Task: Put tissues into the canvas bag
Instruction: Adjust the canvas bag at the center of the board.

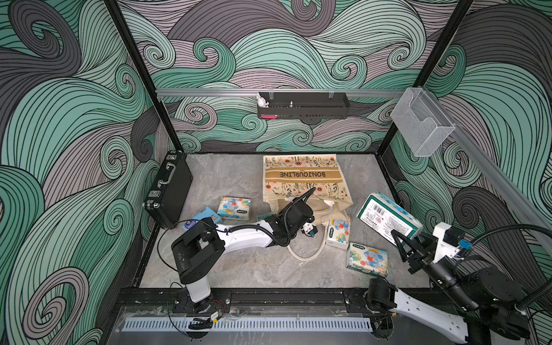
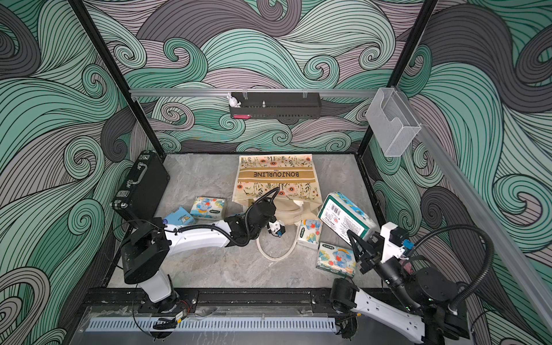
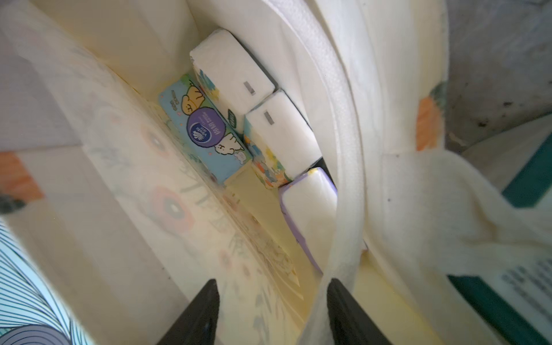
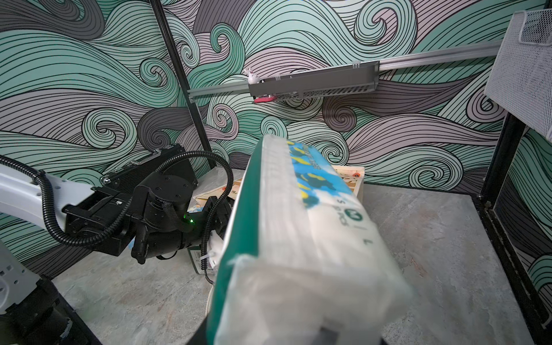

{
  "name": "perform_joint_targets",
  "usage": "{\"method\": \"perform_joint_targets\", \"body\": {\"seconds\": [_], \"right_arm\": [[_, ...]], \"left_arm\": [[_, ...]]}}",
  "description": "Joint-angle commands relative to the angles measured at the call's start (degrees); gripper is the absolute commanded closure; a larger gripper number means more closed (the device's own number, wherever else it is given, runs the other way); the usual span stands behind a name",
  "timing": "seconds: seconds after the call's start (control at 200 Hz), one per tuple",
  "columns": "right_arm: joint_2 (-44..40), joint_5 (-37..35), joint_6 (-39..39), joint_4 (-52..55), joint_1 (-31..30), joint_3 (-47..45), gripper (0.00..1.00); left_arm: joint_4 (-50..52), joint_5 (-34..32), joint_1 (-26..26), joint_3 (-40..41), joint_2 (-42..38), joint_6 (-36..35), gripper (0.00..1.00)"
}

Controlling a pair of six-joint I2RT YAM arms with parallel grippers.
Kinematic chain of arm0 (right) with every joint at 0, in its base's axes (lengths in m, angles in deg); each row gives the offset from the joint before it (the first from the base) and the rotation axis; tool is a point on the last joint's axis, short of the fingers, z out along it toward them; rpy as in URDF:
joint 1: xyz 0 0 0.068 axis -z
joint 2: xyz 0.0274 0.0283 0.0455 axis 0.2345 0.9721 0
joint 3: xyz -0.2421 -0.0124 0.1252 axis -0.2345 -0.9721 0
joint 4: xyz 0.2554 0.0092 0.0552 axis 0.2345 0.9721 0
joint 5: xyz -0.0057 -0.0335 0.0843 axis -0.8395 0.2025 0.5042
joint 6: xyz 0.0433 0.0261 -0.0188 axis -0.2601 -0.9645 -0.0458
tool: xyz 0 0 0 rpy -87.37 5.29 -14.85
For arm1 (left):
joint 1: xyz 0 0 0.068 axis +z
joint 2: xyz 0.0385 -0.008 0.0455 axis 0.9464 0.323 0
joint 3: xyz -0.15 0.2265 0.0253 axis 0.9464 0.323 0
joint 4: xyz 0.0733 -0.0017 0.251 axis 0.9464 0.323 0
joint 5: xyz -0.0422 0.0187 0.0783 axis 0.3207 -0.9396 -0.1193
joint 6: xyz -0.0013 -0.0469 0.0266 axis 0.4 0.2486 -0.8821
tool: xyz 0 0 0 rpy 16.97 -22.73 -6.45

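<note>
- right claw (image 1: 404,239) pinching green pack (image 1: 388,216) aloft, right of canvas bag (image 1: 301,176); end grip on soft wrap, may slip.
- left claw (image 3: 271,283) spread at bag mouth; fabric could sag, blocking pack.
- other packs (image 1: 367,258) loose on table (image 1: 239,265).

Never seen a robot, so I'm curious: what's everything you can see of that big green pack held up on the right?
The green pack is a soft, plastic-wrapped block: dark green sides, a white barcode label, a blue-and-yellow print on another face. It hangs tilted in mid-air, right of the canvas bag, touching nothing but the right gripper, clamped on its near end.
</note>
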Motion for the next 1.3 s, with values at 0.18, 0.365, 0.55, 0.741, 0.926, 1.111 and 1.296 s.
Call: {"method": "perform_joint_targets", "body": {"seconds": [0.18,0.365,0.55,0.741,0.926,1.111,1.296], "right_arm": [[-0.93,0.26,-0.61,-0.94,-0.4,0.51,0.57],[-0.94,0.34,-0.89,-0.94,-0.48,-0.28,0.57],[-0.95,0.64,-0.65,-0.93,-0.45,-0.1,0.57],[-1.02,0.99,-0.76,-0.61,-0.49,0.13,0.57],[-1.02,1.49,-0.98,-0.69,-0.54,0.49,0.57],[-1.03,1.88,-1.19,-0.42,-0.49,1.11,0.57],[-0.95,1.21,-1.05,-0.4,-0.52,0.54,0.57]], "left_arm": [[12.28,-0.37,1.82,-4.63,1.75,5.95,0.42],[19.06,-1.41,2.42,-7.79,2.68,9.85,0.4],[24.89,-3.55,3.11,-11.47,5.41,13.59,0.29],[18.92,-7.76,3.77,-11.33,7.92,11.56,0.25],[6.06,-11.42,5.19,-12.53,13.47,4.72,0.44],[2.67,-11.52,7.25,-13.34,15.6,2.26,0.67],[7.29,-9.48,4.63,-12.55,12.43,2.82,0.79]]}}
